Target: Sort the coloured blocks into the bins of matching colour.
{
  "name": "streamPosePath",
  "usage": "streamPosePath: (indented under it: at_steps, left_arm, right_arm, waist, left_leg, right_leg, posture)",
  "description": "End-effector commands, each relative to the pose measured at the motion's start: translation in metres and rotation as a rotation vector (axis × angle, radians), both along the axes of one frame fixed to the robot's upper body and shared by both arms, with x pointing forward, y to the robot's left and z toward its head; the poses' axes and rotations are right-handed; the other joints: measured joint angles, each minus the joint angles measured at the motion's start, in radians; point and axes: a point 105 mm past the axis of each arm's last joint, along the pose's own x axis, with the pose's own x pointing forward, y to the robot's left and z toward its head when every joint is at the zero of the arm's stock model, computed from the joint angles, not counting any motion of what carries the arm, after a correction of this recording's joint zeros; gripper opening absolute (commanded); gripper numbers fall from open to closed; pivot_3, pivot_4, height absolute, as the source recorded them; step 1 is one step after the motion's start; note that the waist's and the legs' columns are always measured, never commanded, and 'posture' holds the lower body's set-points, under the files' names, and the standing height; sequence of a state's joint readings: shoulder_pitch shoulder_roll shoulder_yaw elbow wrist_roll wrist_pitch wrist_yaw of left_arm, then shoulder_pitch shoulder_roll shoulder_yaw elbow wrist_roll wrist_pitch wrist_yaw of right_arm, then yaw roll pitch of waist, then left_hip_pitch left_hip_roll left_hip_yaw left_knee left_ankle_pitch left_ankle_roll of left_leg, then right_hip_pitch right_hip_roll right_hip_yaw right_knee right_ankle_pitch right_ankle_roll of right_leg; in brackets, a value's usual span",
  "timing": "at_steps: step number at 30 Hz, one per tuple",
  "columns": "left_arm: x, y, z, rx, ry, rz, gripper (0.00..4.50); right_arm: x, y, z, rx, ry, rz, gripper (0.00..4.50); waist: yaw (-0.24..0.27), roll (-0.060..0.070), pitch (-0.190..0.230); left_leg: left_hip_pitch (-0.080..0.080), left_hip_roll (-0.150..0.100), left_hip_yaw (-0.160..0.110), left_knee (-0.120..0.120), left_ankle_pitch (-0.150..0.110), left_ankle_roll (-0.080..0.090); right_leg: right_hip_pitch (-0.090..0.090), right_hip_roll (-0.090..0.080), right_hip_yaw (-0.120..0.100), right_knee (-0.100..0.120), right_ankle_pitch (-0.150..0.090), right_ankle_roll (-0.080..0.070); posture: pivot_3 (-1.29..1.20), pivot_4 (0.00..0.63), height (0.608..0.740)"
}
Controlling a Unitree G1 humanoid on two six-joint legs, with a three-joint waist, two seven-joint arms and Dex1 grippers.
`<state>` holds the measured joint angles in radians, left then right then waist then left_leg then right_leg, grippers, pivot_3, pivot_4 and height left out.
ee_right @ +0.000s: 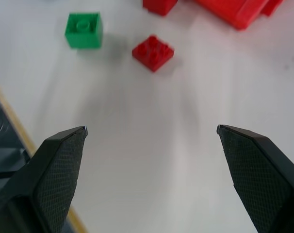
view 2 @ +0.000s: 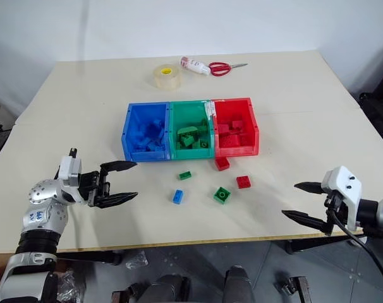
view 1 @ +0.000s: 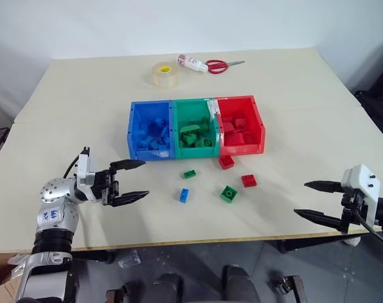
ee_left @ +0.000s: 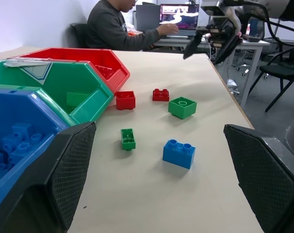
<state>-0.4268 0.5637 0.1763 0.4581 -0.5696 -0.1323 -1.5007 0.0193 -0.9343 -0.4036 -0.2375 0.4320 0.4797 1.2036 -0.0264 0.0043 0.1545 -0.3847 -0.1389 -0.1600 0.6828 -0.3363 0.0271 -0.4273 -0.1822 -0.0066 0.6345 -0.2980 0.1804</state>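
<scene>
On the robot's left, the left gripper (view 1: 134, 181) hovers over the pale matte tabletop (view 1: 84, 107) with its two black, cross-hatched fingers spread wide and nothing between them, pointing toward the loose bricks. Just past its fingertips lies a small blue studded plastic brick (view 1: 184, 195), and near it a narrow green studded plastic brick (view 1: 189, 173) (its long axis runs roughly crosswise, slightly tilted). Farther right sits a squarish green plastic brick (view 1: 229, 193) with one large round stud on top, then a small red four-stud plastic brick (view 1: 249, 180). Another red plastic brick (view 1: 226, 161) lies just in front of the red bin, touching or nearly touching its wall.

Beyond the left gripper's fingers stands the row of three joined glossy plastic boxes, long axis crosswise: the blue open-top bin (view 1: 133, 129), the green open-top bin (view 1: 175, 126) and the red open-top bin (view 1: 260, 123), each holding bricks of its own colour.

Well to the right of the bricks, at the table's near edge, the right gripper (view 1: 315, 199) has its black fingers wide apart and empty, aimed toward the red four-stud brick.
</scene>
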Motion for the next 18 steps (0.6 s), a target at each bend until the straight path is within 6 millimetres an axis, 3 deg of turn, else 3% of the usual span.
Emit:
streamPosePath:
  at_steps: [1, 6, 12, 15, 18]
  left_arm:
    - [-0.005, 0.000, 0.004, 0.009, -0.029, -0.042, 4.50]
    - [-0.011, -0.004, 0.002, -0.007, -0.031, -0.037, 4.50]
    - [-0.017, -0.004, 0.003, -0.031, -0.038, -0.007, 4.50]
    - [-0.020, -0.002, 0.004, -0.031, -0.041, 0.005, 4.50]
    - [-0.022, 0.000, 0.004, -0.028, -0.041, 0.019, 4.50]
  right_arm:
    - [0.011, 0.018, 0.006, -0.005, -0.021, 0.057, 4.48]
    - [0.047, 0.042, -0.005, -0.011, -0.009, 0.113, 4.48]
    - [0.068, 0.060, -0.024, -0.039, 0.056, 0.180, 4.48]
    - [0.073, 0.064, -0.029, -0.044, 0.066, 0.186, 3.93]
    - [0.076, 0.065, -0.029, -0.043, 0.045, 0.191, 2.91]
  waist:
    - [0.002, 0.000, 0.000]
    - [0.000, 0.000, 0.000]
    - [0.001, 0.000, 0.000]
    - [0.001, 0.000, 0.000]
    - [-0.001, 0.000, 0.000]
  left_leg:
    - [0.000, 0.000, 0.000, 0.000, 0.000, 0.000]
    - [0.000, 0.000, 0.000, -0.001, 0.000, 0.001]
    - [-0.001, 0.000, -0.001, 0.000, -0.001, 0.001]
    - [-0.001, 0.000, -0.001, 0.000, -0.001, 0.001]
    - [-0.001, 0.000, -0.001, 0.000, -0.001, 0.001]
  right_leg:
    - [0.000, 0.000, 0.000, 0.000, 0.000, 0.000]
    - [0.000, 0.000, 0.000, -0.005, 0.001, 0.001]
    - [0.000, 0.000, -0.001, -0.005, 0.001, 0.001]
    - [0.000, 0.000, -0.001, -0.005, 0.001, 0.001]
    - [0.000, 0.000, -0.001, -0.005, 0.001, 0.001]
  posture:
    - [0.00, 0.150, 0.740]
    - [0.00, 0.150, 0.740]
    - [0.00, 0.150, 0.740]
    - [0.00, 0.150, 0.740]
    - [0.00, 0.150, 0.740]
